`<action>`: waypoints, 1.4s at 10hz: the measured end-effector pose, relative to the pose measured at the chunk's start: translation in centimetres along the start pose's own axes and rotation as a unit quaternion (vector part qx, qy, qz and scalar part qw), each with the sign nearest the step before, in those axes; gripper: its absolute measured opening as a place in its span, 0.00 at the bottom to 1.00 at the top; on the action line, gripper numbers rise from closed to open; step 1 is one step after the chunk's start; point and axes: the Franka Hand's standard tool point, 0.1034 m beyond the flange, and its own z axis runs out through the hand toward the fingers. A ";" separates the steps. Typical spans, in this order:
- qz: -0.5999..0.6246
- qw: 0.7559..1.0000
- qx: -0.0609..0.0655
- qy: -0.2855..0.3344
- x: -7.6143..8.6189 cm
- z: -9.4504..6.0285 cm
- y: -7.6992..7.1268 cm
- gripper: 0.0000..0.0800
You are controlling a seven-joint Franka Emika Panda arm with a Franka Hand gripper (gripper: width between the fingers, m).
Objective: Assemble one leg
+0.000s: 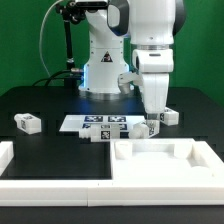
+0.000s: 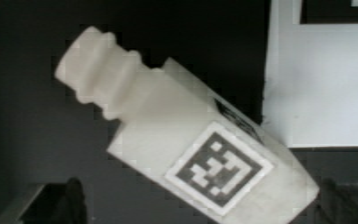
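In the wrist view a white leg [image 2: 176,130] lies slantwise, with a square tag on its top face and its stepped end pointing away. Its near end sits between my gripper [image 2: 208,208] fingers, whose dark fingertips [image 2: 55,200] stand wide apart with gaps on both sides, so the gripper is open. In the exterior view the gripper [image 1: 150,120] hangs low over this leg [image 1: 152,127], just behind the large white tray-like piece [image 1: 200,152]. Other legs lie at the exterior view's left [image 1: 27,122], in front of the marker board [image 1: 113,132], and at the exterior view's right [image 1: 168,117].
The marker board [image 1: 95,123] lies flat mid-table, to the exterior view's left of the gripper. A white raised border [image 1: 12,160] runs along the front left. The robot base [image 1: 100,70] stands behind. A white surface [image 2: 336,90] shows beside the leg in the wrist view.
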 end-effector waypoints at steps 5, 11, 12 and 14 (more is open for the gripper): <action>-0.081 0.997 -0.016 0.011 0.6 0.8 -0.2 0.81; -0.081 0.997 -0.016 0.011 0.6 0.8 -0.2 0.81; -0.081 0.997 -0.016 0.011 0.6 0.8 -0.2 0.81; -0.081 0.997 -0.016 0.011 0.6 0.8 -0.2 0.81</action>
